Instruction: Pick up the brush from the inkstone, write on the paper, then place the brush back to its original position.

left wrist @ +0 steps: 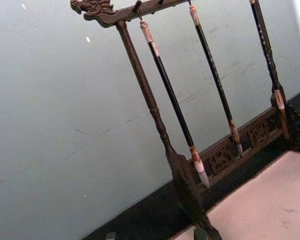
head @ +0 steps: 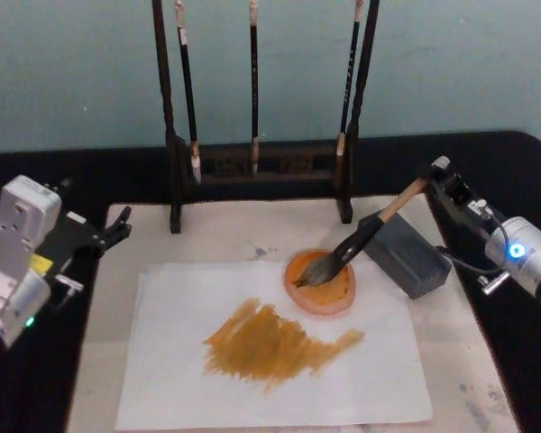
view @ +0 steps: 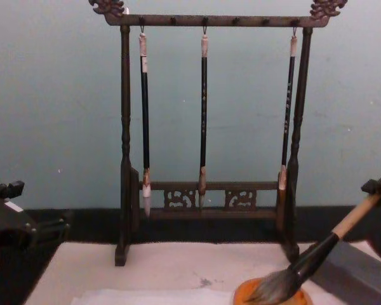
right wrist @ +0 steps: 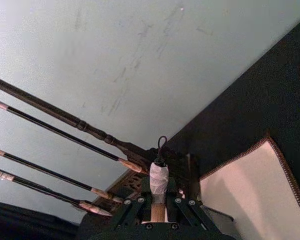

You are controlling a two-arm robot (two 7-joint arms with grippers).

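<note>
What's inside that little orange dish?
The bristles of the brush lie in the orange dish, its handle held by the right gripper. The dish's floor beneath them is covered. The left gripper sits at left.

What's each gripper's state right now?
Left gripper: idle at the left; open.
Right gripper: closed, holding the brush.

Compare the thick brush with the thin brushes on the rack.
The brush has a thick pale handle; the thin brushes have slim black handles. The brush leans, bristles in the orange dish, its end held by the right pincer; the thin brushes hang upright from the rack. The brush's tuft is bushy, the thin brushes' small. All have light end caps.
</note>
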